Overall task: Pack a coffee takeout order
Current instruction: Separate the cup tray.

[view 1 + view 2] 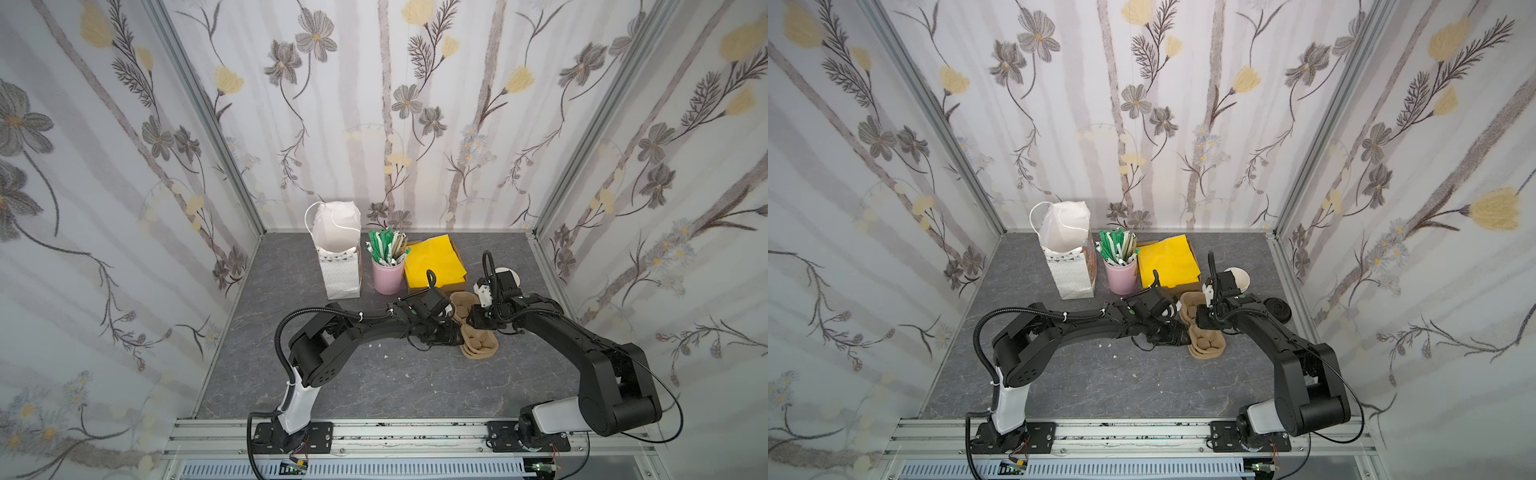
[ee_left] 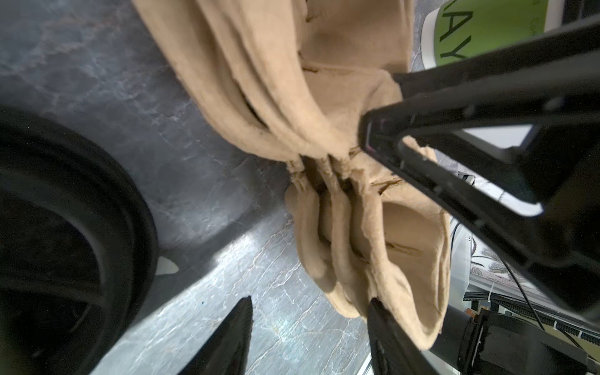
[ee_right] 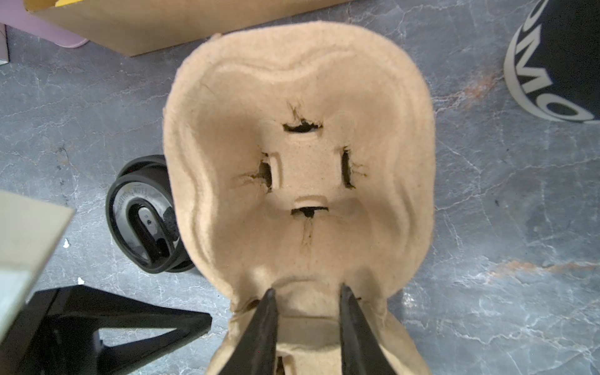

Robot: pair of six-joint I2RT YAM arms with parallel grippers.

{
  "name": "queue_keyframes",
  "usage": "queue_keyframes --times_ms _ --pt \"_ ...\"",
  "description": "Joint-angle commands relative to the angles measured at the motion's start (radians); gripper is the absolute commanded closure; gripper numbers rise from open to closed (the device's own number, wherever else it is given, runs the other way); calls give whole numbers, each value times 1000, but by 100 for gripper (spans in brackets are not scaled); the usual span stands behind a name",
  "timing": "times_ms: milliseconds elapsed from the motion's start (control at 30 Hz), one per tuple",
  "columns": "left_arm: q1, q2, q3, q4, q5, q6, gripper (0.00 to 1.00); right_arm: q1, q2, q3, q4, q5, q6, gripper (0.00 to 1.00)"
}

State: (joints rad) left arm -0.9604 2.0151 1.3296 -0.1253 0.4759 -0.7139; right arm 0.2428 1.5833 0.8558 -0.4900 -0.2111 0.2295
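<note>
A grey marbled bench (image 1: pixel 374 374) sits inside floral-papered walls (image 1: pixel 124 166). One green paper cup (image 2: pixel 487 29) stands just beyond the nested tan pulp cup carriers (image 1: pixel 478 343), at least three layers, right of the bench's middle. The right claw (image 3: pixel 306 289) pinches the top carrier's middle ridge; the left claw (image 2: pixel 310 298) stands spread, one finger (image 2: pixel 389 341) against the stack's edge. Along the back edge: one cardboard box (image 3: pixel 178 22) of yellow napkins (image 1: pixel 434 262), one pink cup (image 1: pixel 388 276) of sticks (image 1: pixel 386 247), one white paper bag (image 1: pixel 338 274). One black lid (image 3: pixel 143 214) lies beside the carriers.
</note>
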Motion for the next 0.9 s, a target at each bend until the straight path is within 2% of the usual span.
queue_keyframes --times_ms 0,233,867 --pt "0 6 6 9 12 -7 41 0 5 -2 35 -23 -4 71" --pt "0 -1 -11 9 -18 -16 41 0 5 1 36 -32 -2 71" --pt "0 26 -3 5 -13 -24 40 0 -44 0 13 -37 1 70"
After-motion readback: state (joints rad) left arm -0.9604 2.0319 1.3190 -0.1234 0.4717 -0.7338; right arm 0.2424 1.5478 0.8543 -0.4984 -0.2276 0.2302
